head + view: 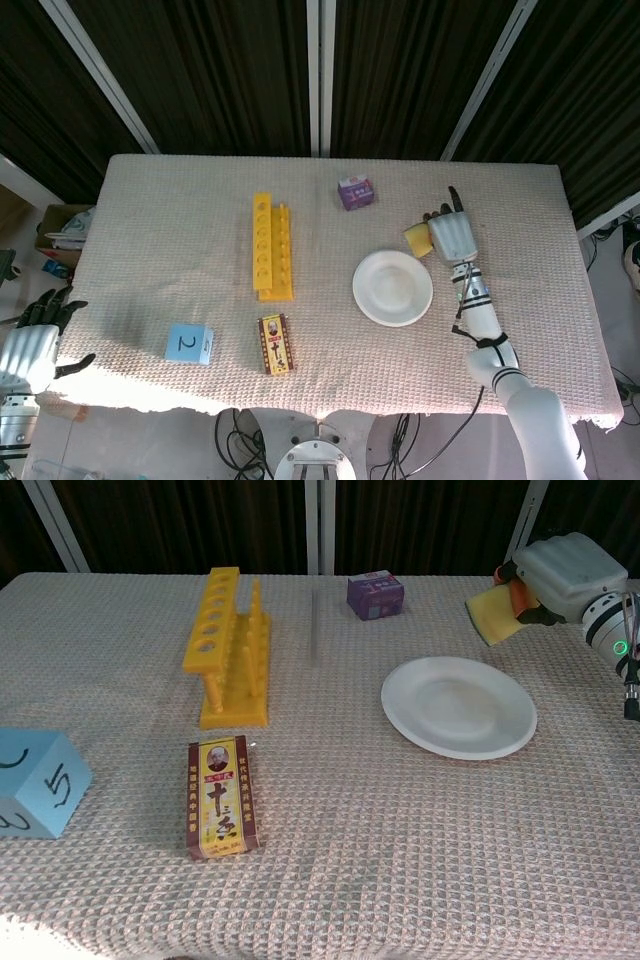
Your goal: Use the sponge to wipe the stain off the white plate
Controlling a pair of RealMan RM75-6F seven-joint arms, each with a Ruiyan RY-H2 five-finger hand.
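Note:
The white plate (pixel 393 287) (pixel 459 706) lies on the table right of centre, and its surface looks plain white. My right hand (pixel 451 236) (pixel 565 572) holds the yellow sponge (pixel 417 240) (pixel 492 614) up off the table, behind and to the right of the plate, clear of its rim. An orange layer of the sponge shows against the palm in the chest view. My left hand (pixel 30 345) hangs off the table's left front corner, fingers apart and holding nothing.
A yellow tube rack (pixel 271 246) (pixel 227 644) stands left of the plate. A small purple box (pixel 356 192) (pixel 376 594) sits at the back. A red-and-gold packet (pixel 273 343) (pixel 220 797) and a blue cube (pixel 188 343) (pixel 30 783) lie near the front.

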